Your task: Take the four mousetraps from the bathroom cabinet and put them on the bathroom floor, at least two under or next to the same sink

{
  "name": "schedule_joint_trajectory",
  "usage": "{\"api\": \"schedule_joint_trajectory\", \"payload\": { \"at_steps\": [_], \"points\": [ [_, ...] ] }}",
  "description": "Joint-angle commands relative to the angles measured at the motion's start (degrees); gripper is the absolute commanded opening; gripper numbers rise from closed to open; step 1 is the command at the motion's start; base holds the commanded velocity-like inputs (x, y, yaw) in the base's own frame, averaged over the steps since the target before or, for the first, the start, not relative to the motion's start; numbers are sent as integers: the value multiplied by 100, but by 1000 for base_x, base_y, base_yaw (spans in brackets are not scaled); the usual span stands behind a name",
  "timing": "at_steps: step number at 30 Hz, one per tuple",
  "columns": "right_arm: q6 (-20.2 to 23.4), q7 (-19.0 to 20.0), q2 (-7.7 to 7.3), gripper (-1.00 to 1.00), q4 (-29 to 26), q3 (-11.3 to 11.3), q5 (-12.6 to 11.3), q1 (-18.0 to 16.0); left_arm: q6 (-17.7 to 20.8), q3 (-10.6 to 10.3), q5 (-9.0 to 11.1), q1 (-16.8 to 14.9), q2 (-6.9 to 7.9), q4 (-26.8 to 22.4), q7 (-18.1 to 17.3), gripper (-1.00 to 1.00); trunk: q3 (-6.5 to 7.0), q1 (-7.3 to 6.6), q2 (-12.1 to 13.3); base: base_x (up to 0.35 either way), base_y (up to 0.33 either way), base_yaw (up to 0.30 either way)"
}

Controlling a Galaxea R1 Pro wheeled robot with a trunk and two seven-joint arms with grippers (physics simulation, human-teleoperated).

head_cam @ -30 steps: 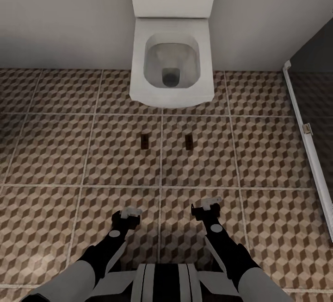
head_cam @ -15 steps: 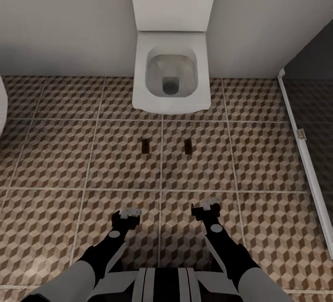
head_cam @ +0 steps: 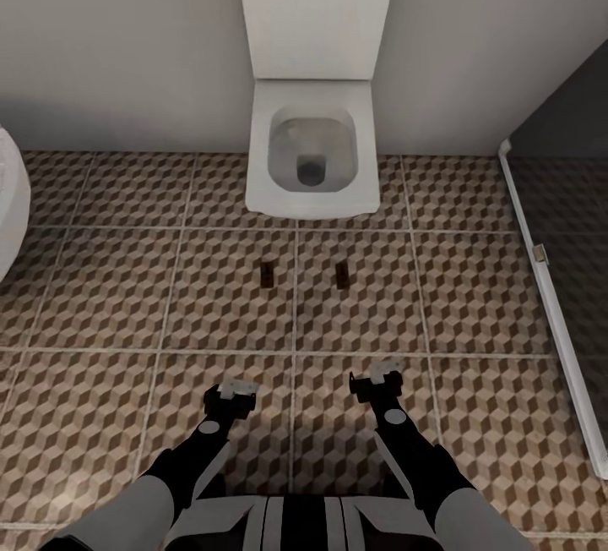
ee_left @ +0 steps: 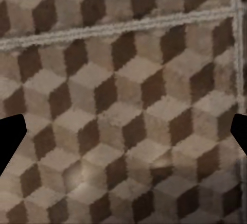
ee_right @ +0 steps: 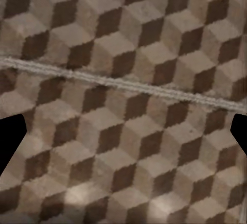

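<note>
1. Your head view shows two mousetraps point(head_cam: 268, 275) point(head_cam: 342, 275) lying flat on the bathroom floor point(head_cam: 110, 297) at mid-frame, apart from each other, just in front of a white toilet point(head_cam: 312, 158).
2. Your left pincer point(head_cam: 237, 388) and right pincer point(head_cam: 379, 380) sit low in that frame, both above bare tile.
3. Both wrist views give you cube-patterned tile and grout lines, with dark fingertips point(ee_left: 10, 141) point(ee_right: 10, 139) at opposite edges: both pincers spread apart, holding nothing.
4. The traps are too small to make out wire or marks.
</note>
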Motion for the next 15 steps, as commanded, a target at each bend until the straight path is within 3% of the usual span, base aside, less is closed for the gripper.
{"api": "schedule_joint_trajectory", "payload": {
  "at_steps": [1,15],
  "points": [
    [25,-42,-3,100,-4,24,3,-2,-25,-49,60,-4,3,5,39,100,26,-23,41,0,0,0],
    [24,-40,0,100,-2,24,-5,-2,-21,-49,60,-4,-6,5,39,100,407,-330,602,0,0,0]
  ]
}}
